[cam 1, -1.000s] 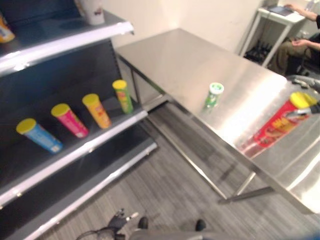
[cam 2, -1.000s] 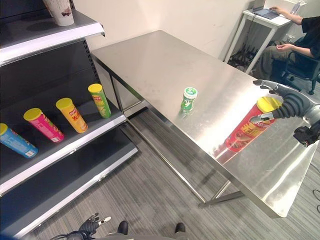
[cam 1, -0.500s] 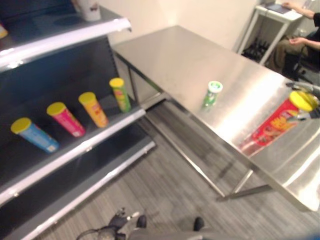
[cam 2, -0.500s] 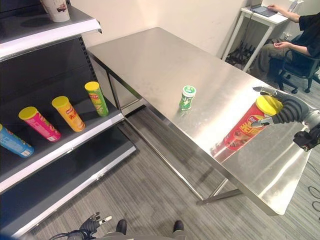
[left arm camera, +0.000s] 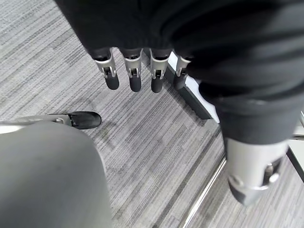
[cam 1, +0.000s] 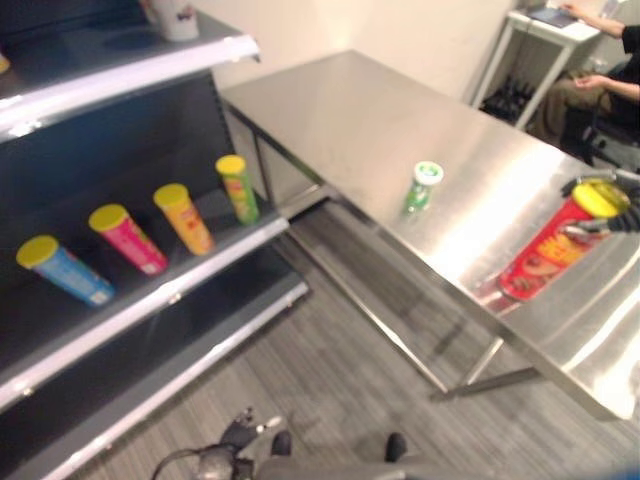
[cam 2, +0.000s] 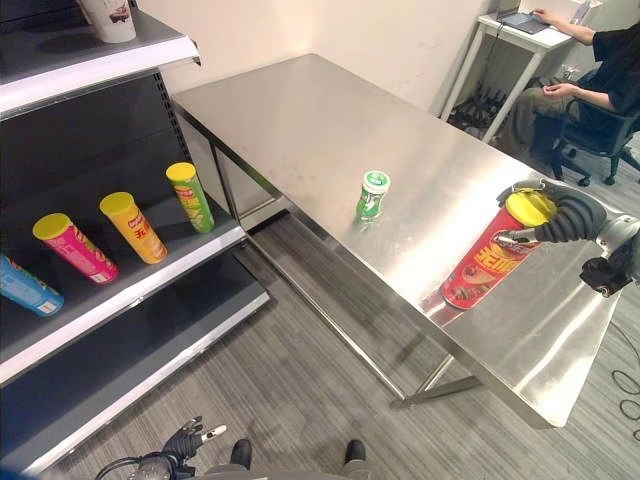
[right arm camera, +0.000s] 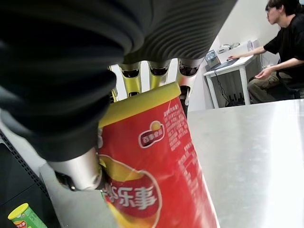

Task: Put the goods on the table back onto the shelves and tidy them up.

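Right hand (cam 2: 548, 222) extended over the far right of the work area, fingers (right arm camera: 157, 71) and thumb curled in a clamped grasp, wrist roughly level. Left hand (left arm camera: 142, 57) hangs low at the robot's side, fingers straight and relaxed, pointing down, holding nothing.

My right hand (right arm camera: 85, 173) curls around the red chip can (right arm camera: 152, 175), fingers (right arm camera: 159, 71) over its yellow lid and thumb against its side. Past it lie the steel table (right arm camera: 256, 156), a green can (right arm camera: 26, 217), and a seated person (right arm camera: 280, 52) at a white desk (right arm camera: 227, 66).
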`<state>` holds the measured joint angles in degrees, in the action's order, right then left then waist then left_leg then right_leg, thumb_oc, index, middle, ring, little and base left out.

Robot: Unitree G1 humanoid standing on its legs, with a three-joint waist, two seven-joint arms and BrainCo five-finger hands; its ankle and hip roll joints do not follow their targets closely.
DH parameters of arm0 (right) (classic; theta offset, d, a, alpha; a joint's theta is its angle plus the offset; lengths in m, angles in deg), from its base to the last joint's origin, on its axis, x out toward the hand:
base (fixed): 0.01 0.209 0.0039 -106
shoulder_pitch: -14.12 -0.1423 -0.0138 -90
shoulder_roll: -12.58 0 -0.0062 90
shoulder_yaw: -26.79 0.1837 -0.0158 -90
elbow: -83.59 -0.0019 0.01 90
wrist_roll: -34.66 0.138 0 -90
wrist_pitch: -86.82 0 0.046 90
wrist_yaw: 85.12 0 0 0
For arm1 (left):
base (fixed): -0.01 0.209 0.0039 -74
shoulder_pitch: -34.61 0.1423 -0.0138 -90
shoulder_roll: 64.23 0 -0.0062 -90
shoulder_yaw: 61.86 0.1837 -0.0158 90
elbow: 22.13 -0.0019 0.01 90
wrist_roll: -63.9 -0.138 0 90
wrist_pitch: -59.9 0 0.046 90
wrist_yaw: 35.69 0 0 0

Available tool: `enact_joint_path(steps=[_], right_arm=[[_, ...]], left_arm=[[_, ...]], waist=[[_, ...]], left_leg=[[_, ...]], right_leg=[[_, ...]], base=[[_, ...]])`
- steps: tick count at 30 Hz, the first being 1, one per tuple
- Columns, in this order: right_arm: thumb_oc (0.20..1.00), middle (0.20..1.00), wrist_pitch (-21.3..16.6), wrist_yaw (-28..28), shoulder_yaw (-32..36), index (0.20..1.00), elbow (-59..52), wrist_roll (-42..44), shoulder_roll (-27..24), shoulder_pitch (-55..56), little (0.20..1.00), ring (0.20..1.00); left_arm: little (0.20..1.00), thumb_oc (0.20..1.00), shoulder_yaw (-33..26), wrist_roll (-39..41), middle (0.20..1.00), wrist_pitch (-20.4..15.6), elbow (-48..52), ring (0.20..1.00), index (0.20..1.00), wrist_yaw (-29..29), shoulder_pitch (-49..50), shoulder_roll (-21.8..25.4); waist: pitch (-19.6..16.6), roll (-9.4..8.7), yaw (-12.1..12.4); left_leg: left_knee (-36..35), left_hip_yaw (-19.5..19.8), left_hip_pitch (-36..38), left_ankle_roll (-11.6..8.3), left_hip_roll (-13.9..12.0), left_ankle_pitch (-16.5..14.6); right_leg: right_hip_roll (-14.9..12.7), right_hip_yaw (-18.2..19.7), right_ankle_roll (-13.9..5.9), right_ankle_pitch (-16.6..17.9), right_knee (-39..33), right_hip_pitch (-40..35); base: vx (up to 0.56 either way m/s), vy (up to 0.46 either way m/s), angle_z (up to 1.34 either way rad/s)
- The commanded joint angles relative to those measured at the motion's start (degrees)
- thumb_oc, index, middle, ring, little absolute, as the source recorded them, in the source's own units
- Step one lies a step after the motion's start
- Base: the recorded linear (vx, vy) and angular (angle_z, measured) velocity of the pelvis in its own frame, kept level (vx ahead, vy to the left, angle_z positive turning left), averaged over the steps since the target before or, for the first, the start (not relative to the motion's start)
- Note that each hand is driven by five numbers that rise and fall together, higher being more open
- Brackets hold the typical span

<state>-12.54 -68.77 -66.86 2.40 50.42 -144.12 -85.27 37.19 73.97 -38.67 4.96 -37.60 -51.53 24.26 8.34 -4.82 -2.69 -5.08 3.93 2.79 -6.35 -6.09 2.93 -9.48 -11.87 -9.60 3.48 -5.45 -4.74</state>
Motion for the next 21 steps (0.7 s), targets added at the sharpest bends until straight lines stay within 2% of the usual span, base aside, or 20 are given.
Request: enact_joint_path(steps=[1,7,11,12,13,15,18,19,21], right_arm=[[0.200,0.200,-1.42,-0.67,-3.42,0.200,-0.05,0.50,-2.19,-1.77,0.200,0.200],[0.200,0.200,-2.05,-2.59,-1.71,0.200,-0.72,2.79,-0.15,-4.72,0.200,0.200],[0.200,0.200,-4.53,-5.71,7.19,0.200,-3.84,11.37,3.96,-6.85,0.200,0.200],[0.200,0.200,-4.50,-5.71,7.54,0.200,-3.94,11.38,3.98,-6.50,0.200,0.200],[0.200,0.200,-5.57,-7.63,10.25,0.200,-4.50,14.43,6.35,-9.01,0.200,0.200],[0.200,0.200,-6.82,-9.49,12.37,0.200,-5.27,16.24,7.80,-11.04,0.200,0.200],[0.200,0.200,-7.16,-11.23,10.97,0.200,-6.31,15.13,8.67,-15.34,0.200,0.200],[0.200,0.200,-7.14,-11.27,10.63,0.200,-6.26,15.11,8.68,-15.69,0.200,0.200],[0.200,0.200,-7.53,-11.39,7.32,0.200,-7.08,14.58,9.46,-19.08,0.200,0.200]], left_arm=[[1.000,1.000,1.48,0.36,1.000,-1.32,0.02,1.000,1.000,0.60,-2.77,2.24],[1.000,1.000,0.91,0.70,1.000,-1.36,0.71,1.000,1.000,0.94,-2.92,2.58],[1.000,1.000,0.02,1.53,1.000,-1.65,1.43,1.000,1.000,1.38,-2.52,2.94],[1.000,1.000,0.08,1.53,1.000,-1.65,1.43,1.000,1.000,1.38,-2.55,2.98],[1.000,1.000,-0.30,2.08,1.000,-1.74,1.88,1.000,1.000,1.45,-1.98,3.06],[1.000,1.000,-0.77,2.56,1.000,-1.74,2.03,1.000,1.000,1.80,-1.37,3.56],[1.000,1.000,-1.85,3.33,1.000,-1.76,2.34,1.000,1.000,2.16,-0.24,4.31],[1.000,1.000,-1.96,3.34,1.000,-1.76,2.35,1.000,1.000,2.16,-0.21,4.28],[1.000,1.000,-2.85,4.48,1.000,-1.74,3.01,1.000,1.000,2.35,0.64,4.54]], waist=[[-0.50,-2.83,1.36],[-0.79,-2.51,1.23],[-1.45,-2.01,1.44],[-1.40,-2.02,1.49],[-1.75,-1.80,2.30],[-1.87,-1.63,3.43],[-1.68,-1.21,5.58],[-1.67,-1.17,5.38],[-1.17,-0.81,7.09]], left_leg=[[0.08,-2.01,2.46,-1.37,-0.36,-6.37],[0.08,-2.31,3.14,-1.43,-0.71,-6.52],[0.08,-1.83,3.32,-1.62,-1.32,-6.37],[0.08,-1.81,3.35,-1.63,-1.34,-6.38],[0.08,-1.11,3.18,-1.87,-1.87,-6.09],[0.08,-0.10,2.80,-2.38,-2.41,-5.52],[0.08,1.68,1.74,-3.26,-3.39,-4.19],[0.08,1.78,1.73,-3.30,-3.43,-4.18],[0.43,3.65,0.53,-3.70,-3.61,-3.15]], right_leg=[[-0.40,-1.88,-1.86,-3.69,0.56,-1.93],[-0.09,-1.29,-1.67,-3.99,0.70,-2.08],[0.42,-1.17,-1.25,-4.66,0.95,-2.31],[0.44,-1.20,-1.24,-4.69,0.96,-2.35],[0.90,-1.66,-0.79,-5.31,1.12,-2.69],[1.56,-2.39,-0.18,-6.08,1.34,-2.99],[2.78,-3.88,0.84,-7.39,1.25,-3.67],[2.83,-3.98,0.87,-7.43,1.26,-3.72],[3.59,-5.65,1.66,-8.13,1.01,-4.40]], base=[[0.00,-0.020,-0.05],[-0.01,-0.020,-0.02],[-0.01,-0.065,-0.03],[-0.01,-0.113,-0.02],[-0.01,-0.124,0.00],[-0.03,-0.149,0.07],[-0.04,-0.117,0.18],[-0.04,-0.083,0.27],[-0.07,-0.096,0.28]])
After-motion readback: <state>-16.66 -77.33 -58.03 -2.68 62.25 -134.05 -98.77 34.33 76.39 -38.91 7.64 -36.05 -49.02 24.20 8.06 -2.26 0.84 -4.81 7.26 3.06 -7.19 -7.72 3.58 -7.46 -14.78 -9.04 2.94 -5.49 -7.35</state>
